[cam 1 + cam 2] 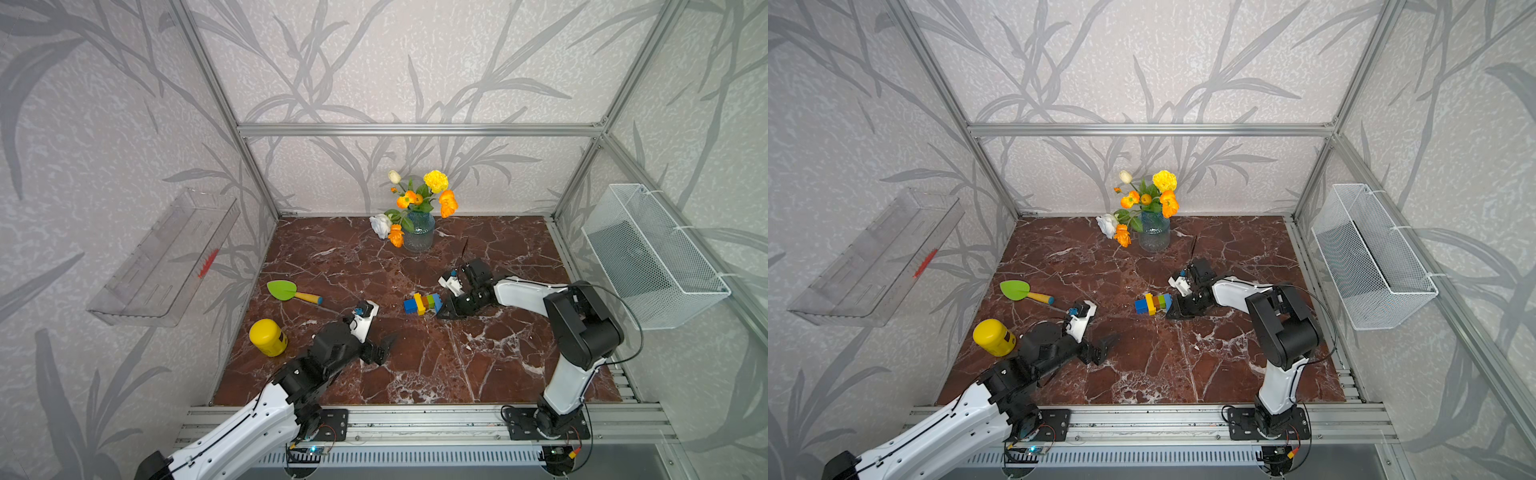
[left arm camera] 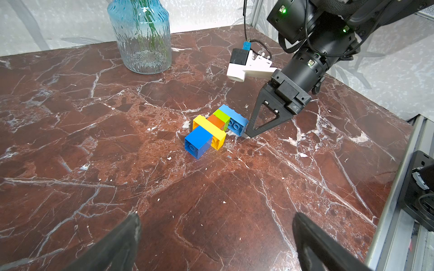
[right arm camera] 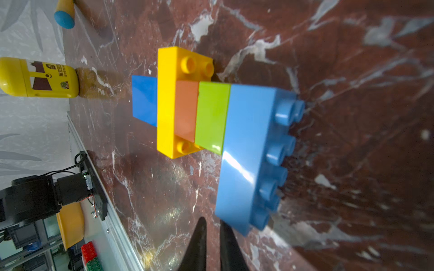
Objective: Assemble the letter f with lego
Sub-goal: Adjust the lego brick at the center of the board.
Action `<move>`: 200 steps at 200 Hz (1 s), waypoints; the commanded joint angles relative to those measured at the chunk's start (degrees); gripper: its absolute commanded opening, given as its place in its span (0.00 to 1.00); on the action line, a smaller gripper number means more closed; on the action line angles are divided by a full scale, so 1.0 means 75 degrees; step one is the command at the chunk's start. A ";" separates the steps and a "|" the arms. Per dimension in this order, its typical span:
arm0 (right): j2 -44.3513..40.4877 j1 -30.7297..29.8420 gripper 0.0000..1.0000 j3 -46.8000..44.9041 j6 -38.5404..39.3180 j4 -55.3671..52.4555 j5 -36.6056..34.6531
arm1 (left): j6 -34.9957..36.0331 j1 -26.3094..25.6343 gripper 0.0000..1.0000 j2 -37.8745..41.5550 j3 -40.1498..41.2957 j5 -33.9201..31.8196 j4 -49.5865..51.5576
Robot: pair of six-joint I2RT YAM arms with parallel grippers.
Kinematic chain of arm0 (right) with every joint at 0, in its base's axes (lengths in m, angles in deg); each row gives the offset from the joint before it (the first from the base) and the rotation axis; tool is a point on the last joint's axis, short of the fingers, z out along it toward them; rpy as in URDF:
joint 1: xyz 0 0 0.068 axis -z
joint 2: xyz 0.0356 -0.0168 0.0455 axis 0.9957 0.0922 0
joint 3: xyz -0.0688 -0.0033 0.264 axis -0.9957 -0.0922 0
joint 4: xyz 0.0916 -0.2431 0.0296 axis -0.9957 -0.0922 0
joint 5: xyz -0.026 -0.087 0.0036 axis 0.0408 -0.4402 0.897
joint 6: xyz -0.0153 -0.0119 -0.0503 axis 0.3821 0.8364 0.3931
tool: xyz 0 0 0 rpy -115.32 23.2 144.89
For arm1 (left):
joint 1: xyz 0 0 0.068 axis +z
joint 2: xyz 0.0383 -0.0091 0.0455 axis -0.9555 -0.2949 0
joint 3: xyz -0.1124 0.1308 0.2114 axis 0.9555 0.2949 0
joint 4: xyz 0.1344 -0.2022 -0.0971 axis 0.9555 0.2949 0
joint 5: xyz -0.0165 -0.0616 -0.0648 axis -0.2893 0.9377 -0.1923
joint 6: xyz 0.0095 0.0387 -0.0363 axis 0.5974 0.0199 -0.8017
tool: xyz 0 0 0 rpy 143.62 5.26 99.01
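My red-brown marble tabletop carries a ribbed blue glass vase of yellow, orange and white flowers at the back. A lime-green plastic toy shovel (yellow handle, blue end) lies near a yellow plastic jar, not touching.
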 commanded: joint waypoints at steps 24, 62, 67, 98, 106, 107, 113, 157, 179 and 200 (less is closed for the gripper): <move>0.0246 -0.0047 0.14 0.0056 -0.0095 0.0336 -0.0684 | 0.0051 0.0028 0.99 0.0057 -0.0093 0.0027 -0.0043; 0.0518 -0.0037 0.14 0.0424 -0.0026 0.0361 -0.0958 | 0.0050 0.0028 0.99 0.0054 -0.0090 0.0026 -0.0058; 0.0562 -0.0037 0.14 0.0478 -0.0018 0.0394 -0.0982 | 0.0049 0.0027 0.99 0.0061 -0.0088 0.0018 -0.0058; 0.0853 -0.0037 0.14 0.0860 -0.0065 0.0511 -0.1262 | 0.0050 0.0026 0.99 0.0045 -0.0097 0.0007 -0.0059; 0.0923 -0.0034 0.14 0.0951 -0.0094 0.0551 -0.1332 | 0.0048 0.0022 0.99 0.0045 -0.0083 0.0011 -0.0064; 0.0928 -0.0035 0.14 0.0961 -0.0096 0.0561 -0.1341 | 0.0049 0.0025 0.99 0.0045 -0.0085 0.0014 -0.0067; 0.0990 -0.0026 0.15 0.1042 -0.0107 0.0573 -0.1377 | 0.0047 0.0021 0.99 0.0045 -0.0079 0.0016 -0.0068; 0.1490 -0.0025 0.15 0.1572 -0.0193 0.0680 -0.1478 | 0.0050 0.0028 0.99 0.0033 -0.0087 0.0016 -0.0076; 0.1616 -0.0025 0.15 0.1666 -0.0220 0.0708 -0.1443 | 0.0050 0.0024 0.99 0.0034 -0.0085 0.0011 -0.0075; 0.1360 -0.0003 0.15 0.1446 -0.0194 0.0746 -0.1566 | 0.0039 0.0028 0.99 0.0033 -0.0081 -0.0023 -0.0081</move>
